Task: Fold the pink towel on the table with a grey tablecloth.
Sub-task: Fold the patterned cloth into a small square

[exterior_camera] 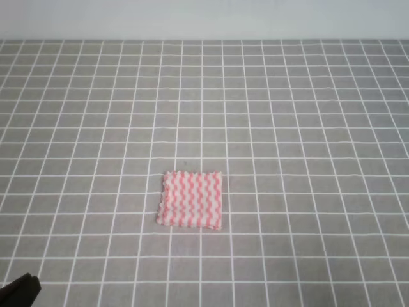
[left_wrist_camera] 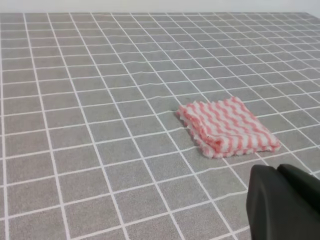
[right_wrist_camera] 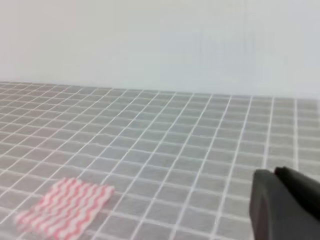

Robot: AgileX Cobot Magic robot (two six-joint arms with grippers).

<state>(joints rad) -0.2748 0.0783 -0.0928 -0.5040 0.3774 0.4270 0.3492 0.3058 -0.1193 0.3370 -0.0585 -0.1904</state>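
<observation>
Left gripper [left_wrist_camera: 282,202] and right gripper [right_wrist_camera: 285,202] show as dark edges only, jaws' opening indiscernible, holding nothing visible; the folded pink-and-white zigzag-striped towel [exterior_camera: 191,199] lies flat mid-counter on the grey white-gridded tablecloth [exterior_camera: 307,128].

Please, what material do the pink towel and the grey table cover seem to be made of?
The pink towel looks like a soft woven or knitted cloth, matte, probably cotton or microfibre: its edges are wavy, and the left wrist view shows thick, folded layers. The grey tablecloth looks like a thin matte fabric with printed white grid lines; slight ripples bend those lines near the towel. The exact fibre cannot be told.
</observation>
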